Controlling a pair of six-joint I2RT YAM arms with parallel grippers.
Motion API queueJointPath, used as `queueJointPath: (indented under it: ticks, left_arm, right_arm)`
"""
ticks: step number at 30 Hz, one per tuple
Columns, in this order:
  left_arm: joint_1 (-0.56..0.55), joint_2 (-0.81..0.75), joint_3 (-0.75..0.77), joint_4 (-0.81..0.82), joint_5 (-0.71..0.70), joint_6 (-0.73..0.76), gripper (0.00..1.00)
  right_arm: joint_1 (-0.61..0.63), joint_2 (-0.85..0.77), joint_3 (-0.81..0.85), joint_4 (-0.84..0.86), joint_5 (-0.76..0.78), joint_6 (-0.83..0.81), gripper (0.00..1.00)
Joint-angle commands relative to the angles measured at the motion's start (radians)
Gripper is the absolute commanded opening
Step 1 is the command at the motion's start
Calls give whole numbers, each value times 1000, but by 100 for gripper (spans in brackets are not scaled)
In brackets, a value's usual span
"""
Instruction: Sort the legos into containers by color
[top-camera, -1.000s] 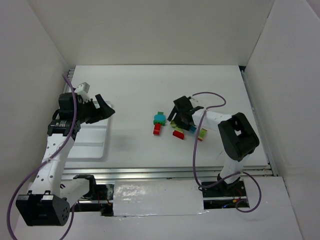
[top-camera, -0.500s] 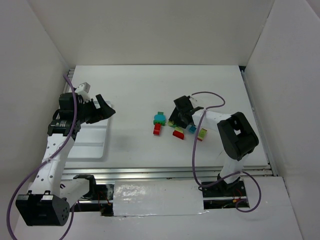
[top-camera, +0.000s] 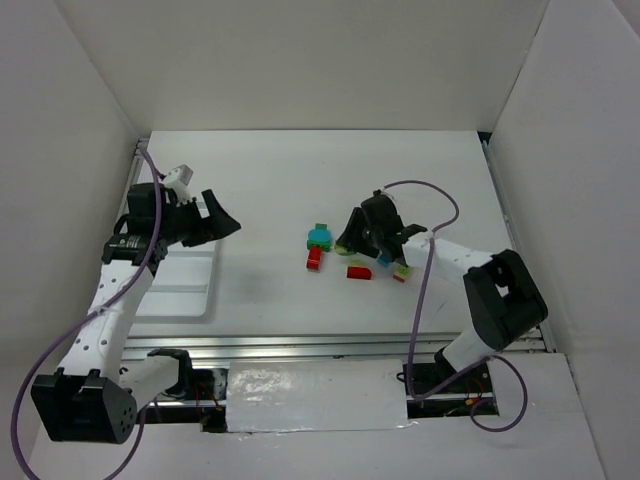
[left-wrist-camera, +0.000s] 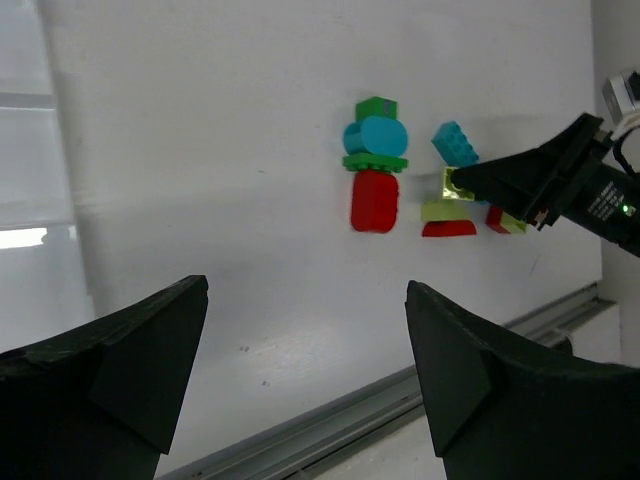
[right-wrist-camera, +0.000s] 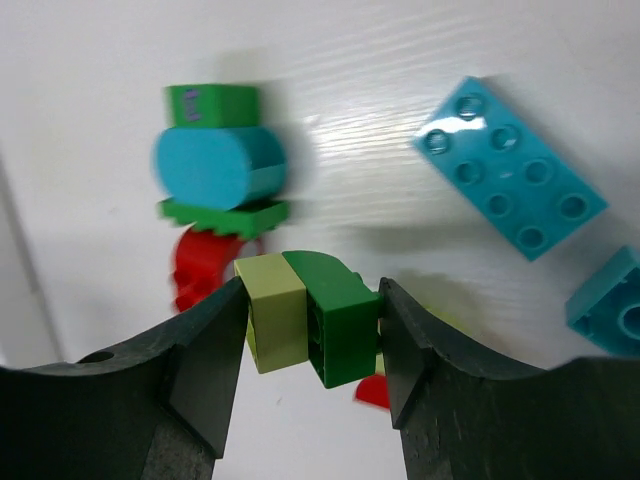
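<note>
Near left: the tray lies along the left edge under the left arm. Its ridges show, but I cannot read what the compartments hold. The left gripper hangs over the tray's far right corner, fingers spread wide, nothing between them. Its wrist view looks across plain bench to the bricks, well apart from it.

The bricks sit right of centre, well off all four edges. Nearest are a red wedge and a lime brick. Just beyond, the right gripper pinches a lime-and-green piece. Only the right wrist view shows me both colours; the left wrist view gives lime alone, and overhead the fingers hide all but a bit of lime. A teal brick lies beside. Left of the gripper stands a stack of green, teal and green, a red brick touching its near end
</note>
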Motion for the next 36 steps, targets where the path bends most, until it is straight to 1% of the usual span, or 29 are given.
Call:
queueJointPath:
  ticks: [1,2,4,5,7,8,11,15,18,20,21,22,23,24,25,26,27,29,30,32,33,36]
  left_arm:
    - [-60,17,19,95,169,16,92]
    - [-77,17,26,109,189,28,92]
    - [-149,15,53,131,215,40,94]
    - [-205,15,65,131,231,62,94]
    - [-261,14,94,131,249,94,95]
    - [-308,11,95,138,261,129,95]
    - [-373,-35,75,180,211,192,96]
    - [-388,-64,23,252,163,330,100]
    - [-394,-61,21,324,163,370,99]
    - [-425,-48,27,365,162,425,99]
    - [-451,-40,42,370,115,450,100]
    - [-527,-26,47,384,79,527,99]
    - [-587,-16,56,429,17,558,100]
    - [-644,-2,68,436,-115,624,100]
    - [-731,14,76,456,-149,640,99]
    - [-752,40,93,470,-156,651,99]
    - [-770,50,95,512,-115,654,99]
    - [-787,72,95,545,-81,657,99]
    - [-817,81,96,557,-72,668,99]
    - [-859,121,114,554,-84,695,99]
    - [-897,136,125,543,-100,701,97]
    - [-933,216,182,496,-165,729,93]
  right_arm:
    - [11,-117,-9,98,-134,-94,12]
    - [10,-128,-5,76,-160,-106,12]
    - [8,-157,14,41,-225,-113,12]
    - [11,-168,33,-5,-243,-116,12]
    - [8,-198,53,-58,-271,-114,12]
    - [10,-208,64,-121,-285,-122,12]
    - [11,-276,110,-229,-325,-145,12]
    - [10,-359,138,-360,-369,-177,12]
    - [11,-419,155,-405,-381,-180,13]
    - [8,-453,162,-439,-383,-180,13]
    - [11,-462,162,-445,-391,-179,13]
    - [10,-481,155,-445,-406,-174,13]
    - [8,-487,153,-444,-414,-173,13]
    - [8,-491,153,-447,-418,-171,13]
    - [8,-501,153,-451,-415,-169,13]
    - [7,-505,156,-461,-397,-171,13]
    - [5,-511,158,-476,-391,-172,13]
    - [7,-537,161,-485,-385,-172,13]
    - [7,-547,162,-491,-385,-171,13]
    - [7,-571,164,-491,-395,-169,13]
    - [7,-576,166,-494,-401,-169,13]
    - [7,-587,167,-508,-409,-174,13]
